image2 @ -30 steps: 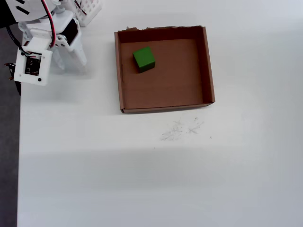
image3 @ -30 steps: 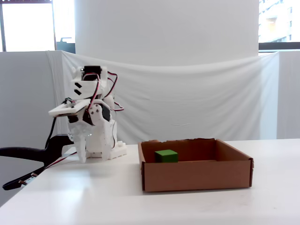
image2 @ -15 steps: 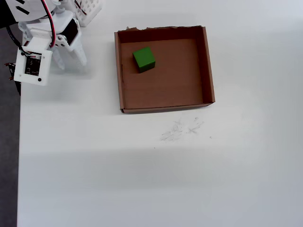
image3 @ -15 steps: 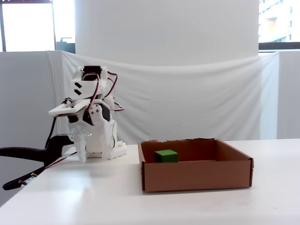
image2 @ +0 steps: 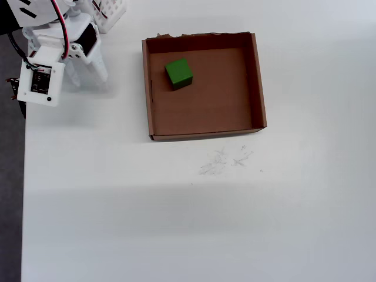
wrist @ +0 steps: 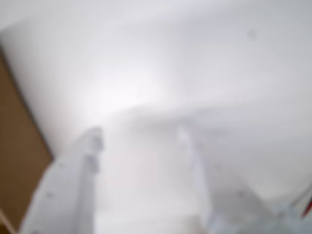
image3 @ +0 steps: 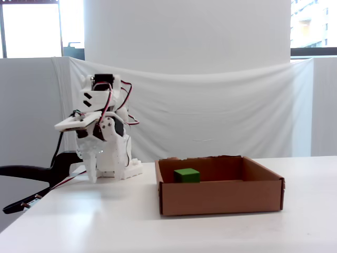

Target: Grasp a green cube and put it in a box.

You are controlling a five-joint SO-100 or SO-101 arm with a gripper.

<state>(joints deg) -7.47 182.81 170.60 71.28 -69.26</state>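
Note:
The green cube [image2: 178, 73] lies inside the brown cardboard box [image2: 257, 82], in its far left part in the overhead view. It also shows in the fixed view [image3: 187, 175], behind the front wall of the box [image3: 221, 197]. My gripper [image2: 88, 79] is left of the box, well apart from it, pointing down at the table close to the arm's base. It is open and empty. In the blurred wrist view the gripper [wrist: 139, 132] shows two white fingers with bare white table between them. The cube is out of the wrist view, but the box shows at its left edge.
The arm's white slotted base [image2: 110, 12] stands at the table's back left. The table's left edge [image2: 24, 176] runs close to the arm. Faint pencil scribbles [image2: 226, 160] mark the table in front of the box. A brown surface [wrist: 14, 161] lies at the left edge of the wrist view: the box.

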